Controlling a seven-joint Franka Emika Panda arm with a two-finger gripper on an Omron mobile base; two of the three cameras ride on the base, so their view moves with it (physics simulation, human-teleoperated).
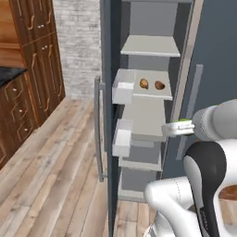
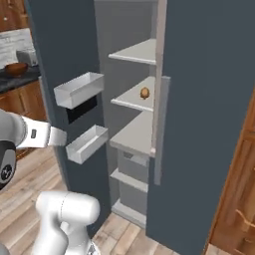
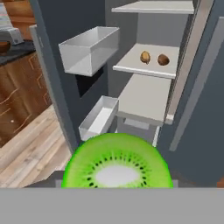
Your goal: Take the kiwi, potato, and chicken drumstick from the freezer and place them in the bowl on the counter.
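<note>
The gripper [image 1: 178, 126] is clenched on the halved bright green kiwi [image 3: 117, 162], outside the tall dark slate-grey freezer [image 2: 209, 109]. Two small brown items [image 3: 154, 58] remain on a pale shelf; the reddish-brown wooden bowl [image 2: 16, 69] waits on the black counter [image 2: 20, 78].

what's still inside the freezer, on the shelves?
Two small brown items sit side by side on one freezer shelf; other visible shelves look bare. Door bins are empty. The kiwi is in the gripper.
</note>
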